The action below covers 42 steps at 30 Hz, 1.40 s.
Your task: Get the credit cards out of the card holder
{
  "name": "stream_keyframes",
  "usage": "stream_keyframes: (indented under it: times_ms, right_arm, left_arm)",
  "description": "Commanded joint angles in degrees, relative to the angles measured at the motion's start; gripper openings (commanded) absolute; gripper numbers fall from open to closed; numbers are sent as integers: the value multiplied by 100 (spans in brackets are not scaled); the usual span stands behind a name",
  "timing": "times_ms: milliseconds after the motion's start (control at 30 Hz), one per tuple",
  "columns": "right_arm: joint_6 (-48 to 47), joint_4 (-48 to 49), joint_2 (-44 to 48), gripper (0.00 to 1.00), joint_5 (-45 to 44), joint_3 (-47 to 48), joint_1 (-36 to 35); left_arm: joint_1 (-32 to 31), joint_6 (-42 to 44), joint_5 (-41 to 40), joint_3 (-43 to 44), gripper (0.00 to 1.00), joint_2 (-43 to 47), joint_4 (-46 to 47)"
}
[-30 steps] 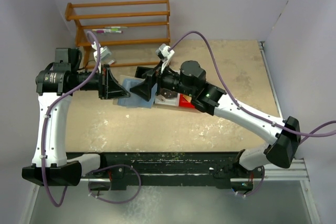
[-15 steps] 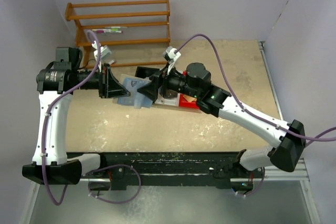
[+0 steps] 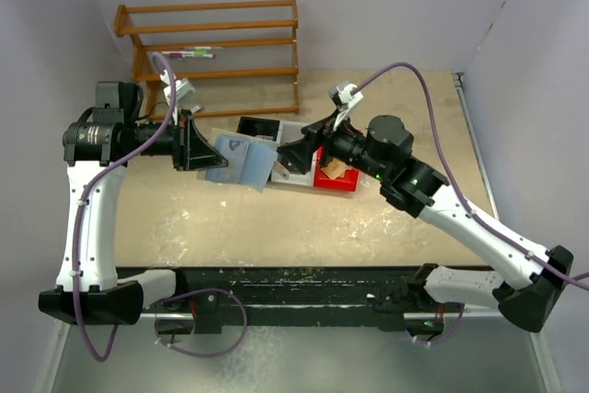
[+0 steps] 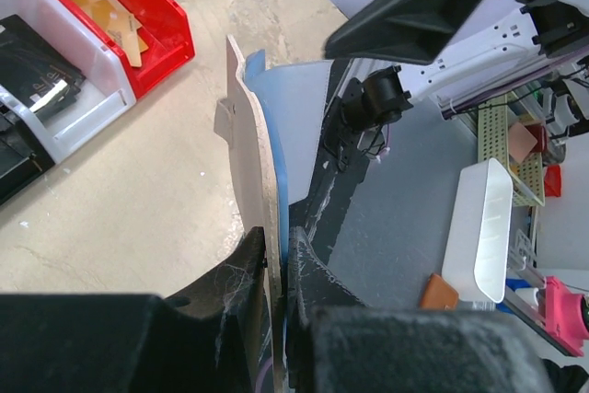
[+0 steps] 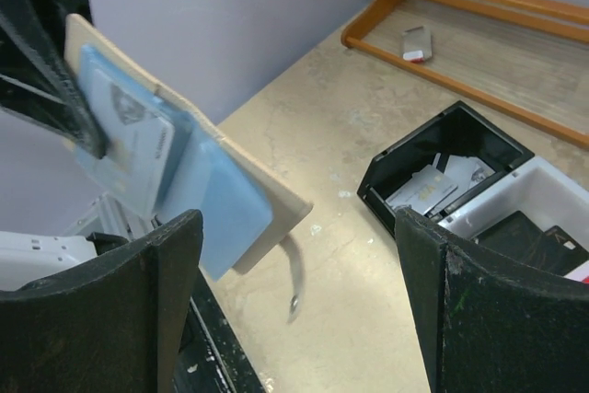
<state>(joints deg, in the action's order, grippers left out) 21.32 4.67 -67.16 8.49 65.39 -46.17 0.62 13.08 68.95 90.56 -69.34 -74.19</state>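
The left claw [image 3: 204,146] is clenched on one end of the card holder [image 3: 241,161] and holds it open above the bench [image 3: 386,227], off the surface. In the left wrist view the holder stands edge-on between the fingers [image 4: 241,269], its tan cover on one side and its blue plastic sleeves on the other. From the right wrist view the sleeves face the camera, and 1 pale credit card [image 5: 138,149] with a dark print sits in the sleeve nearest the left claw. A small strap hangs from the free end of the holder.

The right claw [image 3: 293,158] is released, its 2 fingers spread wide with nothing between them. It sits just beside the free end of the holder and does not touch it.

Behind the holder 3 bins stand in a row on the bench: a black bin [image 5: 442,163] with pale cards lying in it, a white bin [image 5: 543,192] and a red bin [image 4: 161,20]. A wooden rack [image 3: 212,43] stands at the far edge, against the wall.
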Motion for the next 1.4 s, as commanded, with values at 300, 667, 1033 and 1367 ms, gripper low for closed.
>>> stream_keyframes:
  times_ms: [300,667,1033,1367]
  right_arm:
    - [484,44,657,69,259,621,-6]
    - [2402,2117,-445,62,2238,265,-138]
    - [2922,2433,-598,55,2684,-72,-46]
    - [3418,3061,-941,39,2974,22,-41]
  left_arm:
    - [-13,-617,-359,29,0,188,798]
    - [-10,-1250,732,-210,0,138,1201]
    - [-9,-1382,1851,-210,0,-15,1151]
    - [-9,-1405,1864,-252,0,34,1144]
